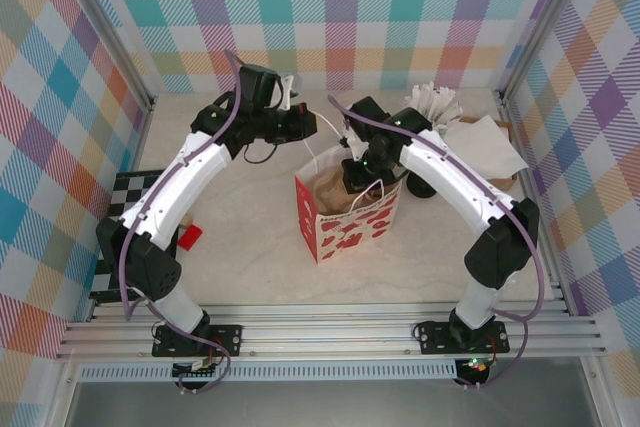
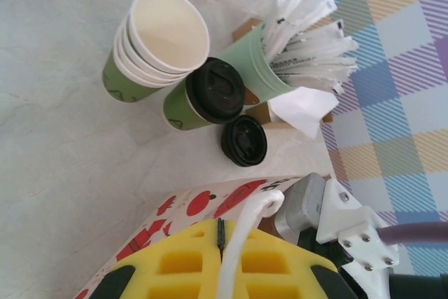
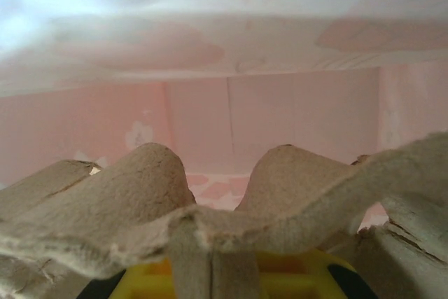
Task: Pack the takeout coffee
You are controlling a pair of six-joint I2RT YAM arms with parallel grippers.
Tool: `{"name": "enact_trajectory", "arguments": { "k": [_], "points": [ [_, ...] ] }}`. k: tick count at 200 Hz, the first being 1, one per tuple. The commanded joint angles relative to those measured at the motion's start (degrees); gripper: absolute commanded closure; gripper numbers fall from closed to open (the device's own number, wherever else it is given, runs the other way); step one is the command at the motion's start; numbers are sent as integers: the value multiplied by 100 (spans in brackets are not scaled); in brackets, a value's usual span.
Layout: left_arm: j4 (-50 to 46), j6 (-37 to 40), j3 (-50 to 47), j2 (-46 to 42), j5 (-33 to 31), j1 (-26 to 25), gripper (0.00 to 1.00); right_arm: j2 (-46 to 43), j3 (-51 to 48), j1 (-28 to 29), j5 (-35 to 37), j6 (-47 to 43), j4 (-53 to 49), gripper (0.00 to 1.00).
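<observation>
The takeout coffee [image 2: 206, 96], a cream-and-green cup with a black lid, stands on the table beyond the bag, apart from both grippers. A white paper bag [image 1: 345, 217] printed with red shapes stands open at the table's middle. My left gripper [image 2: 222, 232] is shut on the bag's white cord handle [image 2: 255, 208] and hovers over the bag's far rim [image 1: 305, 130]. Reaching down inside the bag, my right gripper [image 3: 210, 264] is shut on a brown pulp cup carrier [image 3: 210, 201]; the bag's pink inner walls surround it.
A stack of lidless cups [image 2: 157, 43] stands left of the coffee, a mint-green pot of white sachets [image 2: 280, 61] to its right. A loose black lid [image 2: 243, 141] lies near the bag. White napkins [image 1: 485, 142] sit back right, a red block [image 1: 188, 237] at the left.
</observation>
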Motion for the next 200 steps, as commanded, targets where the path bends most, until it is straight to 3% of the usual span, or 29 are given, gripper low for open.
{"name": "enact_trajectory", "arguments": {
  "k": [1, 27, 65, 110, 141, 176, 200],
  "points": [
    [242, -594, -123, -283, -474, 11, 100, -29, -124, 136, 481, -93, -31, 100],
    [477, -1204, -398, -438, -673, -14, 100, -66, -115, 288, 669, -12, 214, 100],
    [263, -1952, -577, -440, -1003, -33, 100, -189, 112, 656, 965, -562, 322, 100],
    [109, -1986, -226, -260, -1202, -31, 100, -97, -379, 691, 581, -1102, 369, 100],
    [-39, -2057, -113, -309, -1632, -23, 100, 78, -496, 690, 536, -963, 208, 100],
    [721, -2204, -494, -461, -1111, -33, 100, 385, -261, 690, 723, -644, 4, 100],
    [602, -2267, -526, -353, -888, -55, 100, 640, -127, 687, 815, -520, 262, 100]
  ]
}}
